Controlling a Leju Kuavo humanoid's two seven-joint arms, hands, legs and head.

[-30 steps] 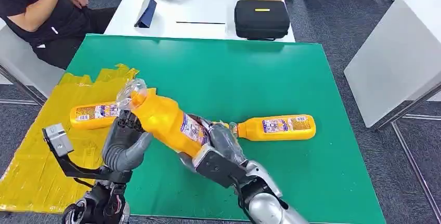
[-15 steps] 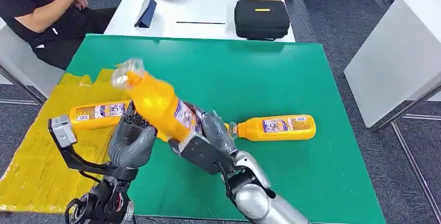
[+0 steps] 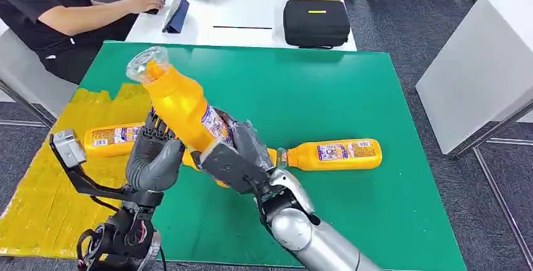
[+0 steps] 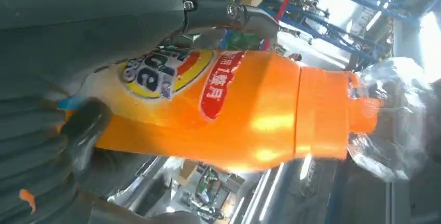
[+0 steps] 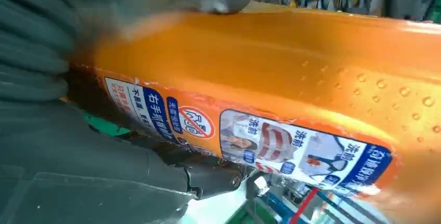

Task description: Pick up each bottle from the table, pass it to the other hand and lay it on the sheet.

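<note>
Head view, orange bottle [image 3: 182, 110] gripped low by the right hand [image 3: 229, 158] and raised tilted above the green counter [image 3: 352, 88], left hand [image 3: 154, 158] open at its side, second bottle [image 3: 113, 139] laid on the yellow sheet [image 3: 38, 189], third bottle [image 3: 333, 154] left on the counter.

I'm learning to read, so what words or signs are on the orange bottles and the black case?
held bottle, blue label strip: Chinese characters, seemingly starting "右手"; the rest is blurred.
Same label: a red circle-and-slash sign, no words.
Its red patch: white characters, unreadable.
bottle on the table and bottle on the sheet: print too small.
black case: yellow tag, nothing readable.
</note>
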